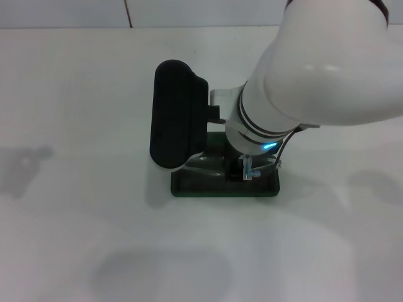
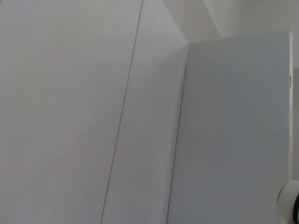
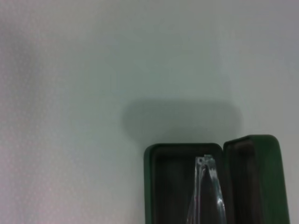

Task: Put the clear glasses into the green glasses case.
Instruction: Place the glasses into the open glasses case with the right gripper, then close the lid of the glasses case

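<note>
The green case lies open on the white surface, lid up. The clear glasses are just over the case, lengthwise. The right claw holds them; its grip is hidden.

From the head camera I get bright, even overhead light on the white surface. The green glasses case throws a short soft shadow to its left, and fainter grey smudges lie at the left edge and near the bottom. A small blue indicator light glows on the right arm, which is lit smoothly and without harsh glare. My right wrist feed is soft and grainy, with a broad blurred shadow beyond the case. The left wrist feed is dim, flat grey, low in contrast.
</note>
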